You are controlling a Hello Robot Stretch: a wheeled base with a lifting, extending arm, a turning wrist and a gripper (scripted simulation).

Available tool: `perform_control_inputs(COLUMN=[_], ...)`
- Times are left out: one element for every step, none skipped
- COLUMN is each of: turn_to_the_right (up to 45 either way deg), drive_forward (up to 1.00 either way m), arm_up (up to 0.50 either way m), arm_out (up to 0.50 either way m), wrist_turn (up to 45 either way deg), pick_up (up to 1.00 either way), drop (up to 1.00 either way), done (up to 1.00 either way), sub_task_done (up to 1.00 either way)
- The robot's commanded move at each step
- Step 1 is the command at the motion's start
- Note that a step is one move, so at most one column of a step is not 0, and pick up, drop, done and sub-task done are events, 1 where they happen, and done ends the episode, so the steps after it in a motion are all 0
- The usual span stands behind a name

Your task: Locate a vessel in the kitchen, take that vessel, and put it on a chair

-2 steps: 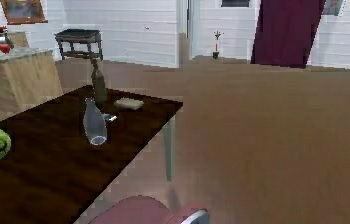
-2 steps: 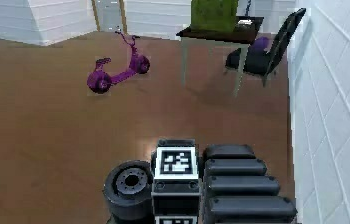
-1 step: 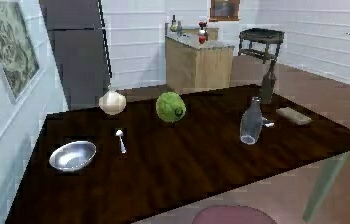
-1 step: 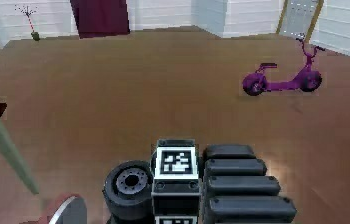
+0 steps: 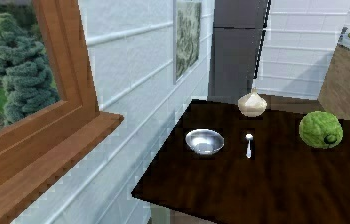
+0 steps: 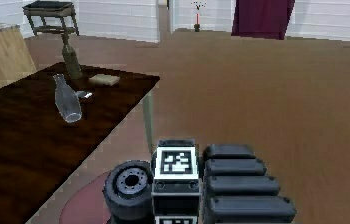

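Guessing the clear glass vessel [image 6: 68, 100] is the target: it stands on the dark table [image 6: 23, 150], up-left of the gripper [image 6: 131, 190] (can't tell if that's holding anything).

a dark wooden table [image 5: 283, 190] is standing beside a white panelled wall [image 5: 133, 70], where a wood-framed window [image 5: 68, 60] is showing an evergreen tree [image 5: 23, 60] and a framed picture [image 5: 187, 35] is hanging. tan flooring [image 6: 263, 90] is stretching toward a dark red panel [image 6: 263, 15] on the far white wall.
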Motion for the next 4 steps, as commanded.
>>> perform_control_inputs(turn_to_the_right=[0.0, 0.0, 0.0, 0.0], drive_forward=[0.0, 0.0, 0.0, 0.0], arm_up=[0.0, 0.0, -0.38, -0.5], arm_out=[0.46, 0.0, 0.0, 0.0], wrist_turn=[0.0, 39.0, 0.0, 0.0], pick_up=[0.0, 0.0, 0.0, 0.0], drop=[0.0, 0.0, 0.0, 0.0], done=[0.0, 0.0, 0.0, 0.0], sub_task_done=[0.0, 0.0, 0.0, 0.0])
